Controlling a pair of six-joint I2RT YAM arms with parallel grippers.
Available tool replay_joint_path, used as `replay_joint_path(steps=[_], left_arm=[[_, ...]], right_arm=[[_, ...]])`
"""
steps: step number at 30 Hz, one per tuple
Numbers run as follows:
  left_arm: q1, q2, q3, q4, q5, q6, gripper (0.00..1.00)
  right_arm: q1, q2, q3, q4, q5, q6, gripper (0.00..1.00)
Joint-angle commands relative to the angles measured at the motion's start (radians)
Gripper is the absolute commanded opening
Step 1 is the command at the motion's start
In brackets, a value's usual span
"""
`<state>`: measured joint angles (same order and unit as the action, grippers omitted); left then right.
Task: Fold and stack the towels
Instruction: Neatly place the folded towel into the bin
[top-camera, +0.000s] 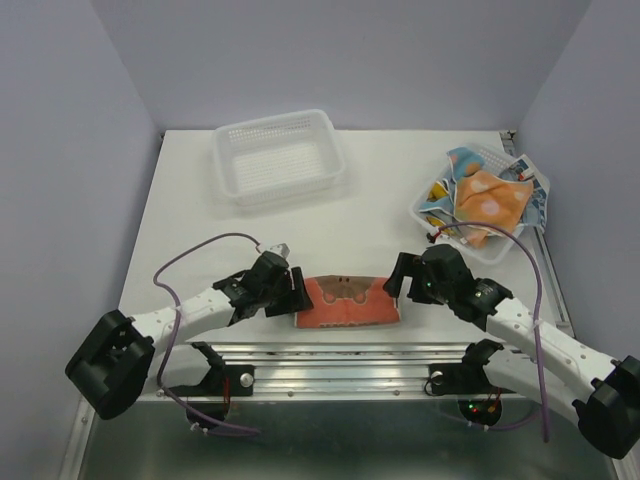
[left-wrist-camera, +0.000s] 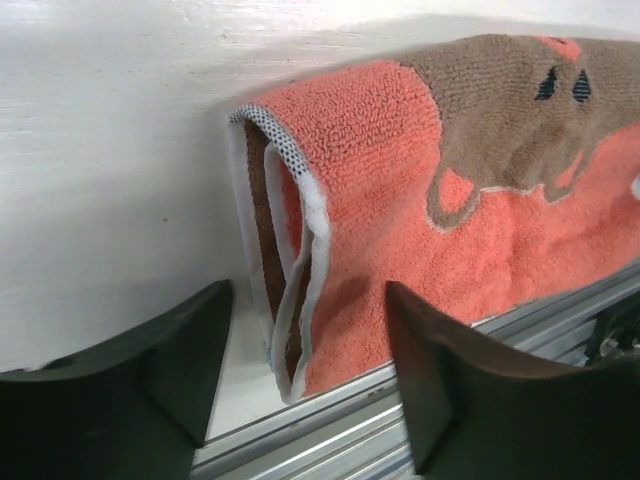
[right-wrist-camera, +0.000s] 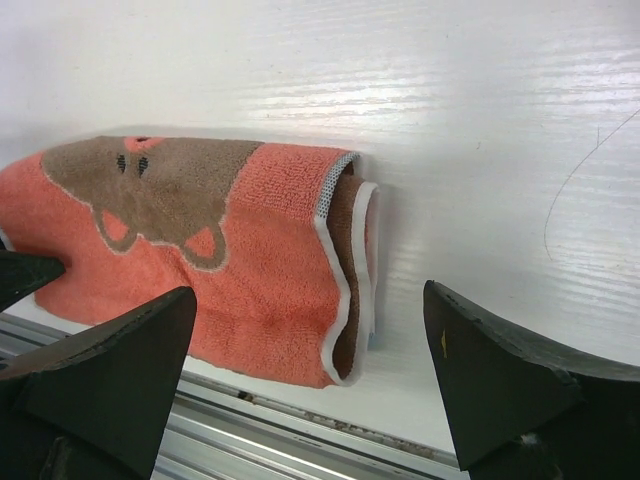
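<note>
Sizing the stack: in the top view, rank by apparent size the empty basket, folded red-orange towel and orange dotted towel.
1. empty basket
2. folded red-orange towel
3. orange dotted towel, only slightly smaller-looking

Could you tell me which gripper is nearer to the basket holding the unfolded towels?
Right. The right gripper sits this side of that basket, at the folded red-orange towel's right end; the left gripper is at the towel's left end, farther away.

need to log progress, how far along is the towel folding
Done: the red-orange towel lies folded at the near edge. In hand: nothing; left tool and right tool stand open at its ends. Left: the other towels, crumpled in the right basket.
</note>
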<state>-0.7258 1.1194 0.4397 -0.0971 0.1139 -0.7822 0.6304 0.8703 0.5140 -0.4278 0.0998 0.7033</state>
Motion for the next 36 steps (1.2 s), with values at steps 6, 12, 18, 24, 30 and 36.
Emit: replay_joint_path(steps=[6,12,18,24,30,36], left_arm=[[-0.061,0.126,0.079,-0.030,-0.158,-0.006,0.51],[-0.093,0.197,0.120,-0.072,-0.214,-0.032,0.51],[-0.118,0.309,0.195,-0.115,-0.264,-0.042,0.00],[-0.130,0.393,0.316,-0.164,-0.358,-0.026,0.00],[-0.132,0.427,0.505,-0.220,-0.529,-0.016,0.00],[-0.132,0.563,0.779,-0.369,-0.761,0.060,0.00]], right_arm=[[0.009,-0.031,0.066,-0.006,0.051,-0.028,1.00],[0.009,-0.044,0.058,0.004,0.051,-0.047,1.00],[0.009,-0.050,0.057,0.001,0.067,-0.067,1.00],[0.009,-0.079,0.049,0.011,0.089,-0.091,1.00],[0.009,-0.134,0.040,0.046,0.120,-0.120,1.00],[0.009,-0.180,0.029,0.067,0.170,-0.125,1.00]])
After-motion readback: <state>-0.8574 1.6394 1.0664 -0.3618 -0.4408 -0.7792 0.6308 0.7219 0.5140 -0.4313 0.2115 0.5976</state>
